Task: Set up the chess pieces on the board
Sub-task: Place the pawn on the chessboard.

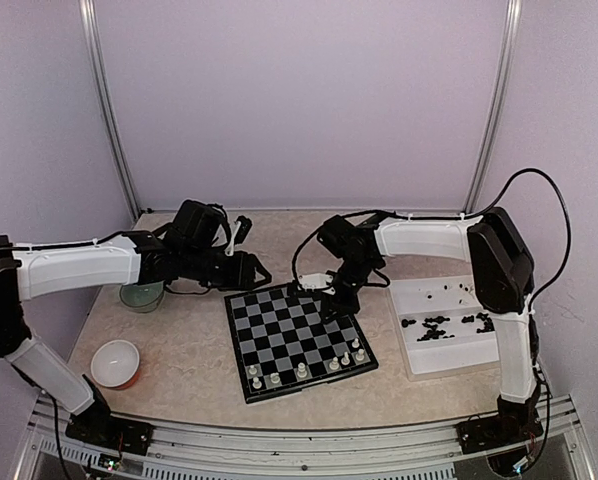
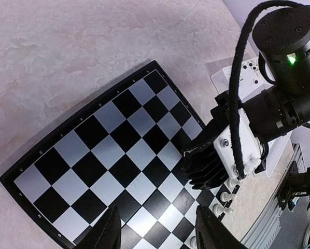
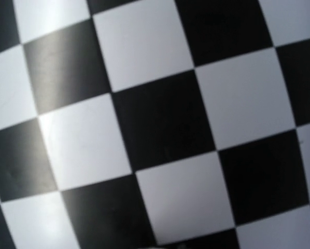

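The board (image 1: 297, 338) of black and grey checks lies in the middle of the table. Several cream-white chess pieces (image 1: 334, 363) stand along its near edge and right corner, and they show as small figures (image 2: 223, 197) in the left wrist view. Black chess pieces (image 1: 437, 325) lie loose in the white tray. My left gripper (image 2: 157, 211) hangs open above the board's far left part, with nothing between its fingers (image 2: 111, 228). My right gripper (image 1: 330, 303) is low over the board's far right squares, jaws slightly open. Its wrist view shows only checks; whether it holds a piece is hidden.
A white tray (image 1: 449, 352) sits right of the board. A green bowl (image 1: 141, 296) and a white bowl with an orange base (image 1: 116, 362) stand at the left. The right arm's black ribbed housing (image 2: 209, 163) reaches over the board near my left gripper.
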Available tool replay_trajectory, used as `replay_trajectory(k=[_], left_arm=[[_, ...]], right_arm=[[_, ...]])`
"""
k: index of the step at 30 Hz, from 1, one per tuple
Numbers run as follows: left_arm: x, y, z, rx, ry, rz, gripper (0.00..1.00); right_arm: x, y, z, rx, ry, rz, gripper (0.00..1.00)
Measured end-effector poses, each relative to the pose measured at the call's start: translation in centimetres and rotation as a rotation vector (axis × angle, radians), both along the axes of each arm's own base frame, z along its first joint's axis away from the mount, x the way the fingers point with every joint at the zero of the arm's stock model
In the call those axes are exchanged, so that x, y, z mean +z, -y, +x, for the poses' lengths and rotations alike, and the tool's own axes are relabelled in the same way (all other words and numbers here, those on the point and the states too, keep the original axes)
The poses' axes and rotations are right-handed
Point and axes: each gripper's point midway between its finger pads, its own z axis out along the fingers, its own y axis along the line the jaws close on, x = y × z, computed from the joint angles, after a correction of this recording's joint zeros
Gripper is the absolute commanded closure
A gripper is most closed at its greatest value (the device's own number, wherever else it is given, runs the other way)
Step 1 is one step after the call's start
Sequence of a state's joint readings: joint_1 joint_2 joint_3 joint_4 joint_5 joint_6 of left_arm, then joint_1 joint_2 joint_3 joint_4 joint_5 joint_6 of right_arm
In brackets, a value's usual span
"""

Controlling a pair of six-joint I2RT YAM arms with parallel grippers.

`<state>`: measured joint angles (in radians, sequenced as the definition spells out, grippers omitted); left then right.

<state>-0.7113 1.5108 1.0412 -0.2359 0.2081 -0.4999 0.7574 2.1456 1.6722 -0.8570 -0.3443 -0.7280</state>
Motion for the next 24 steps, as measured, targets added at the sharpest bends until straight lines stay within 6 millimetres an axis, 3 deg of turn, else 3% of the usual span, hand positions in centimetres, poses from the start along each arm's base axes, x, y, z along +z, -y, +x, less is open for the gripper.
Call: replay_trajectory(k=[9, 15, 24], left_arm=[[-2.2, 0.5, 0.1, -0.033, -0.049, 0.017, 0.50], [-2.6, 0.9, 0.2, -0.048, -0.059, 0.017, 0.51], [-2.7, 1.1, 0.0, -0.060, -0.065, 0.012, 0.50]], right_arm=[[-0.9, -0.1, -0.1, -0.009, 0.008, 0.025, 0.60], [-0.9, 0.9, -0.5, -0.020, 0.015, 0.030, 0.61], [-1.0, 2.0, -0.6, -0.037, 0.022, 0.033, 0.73]])
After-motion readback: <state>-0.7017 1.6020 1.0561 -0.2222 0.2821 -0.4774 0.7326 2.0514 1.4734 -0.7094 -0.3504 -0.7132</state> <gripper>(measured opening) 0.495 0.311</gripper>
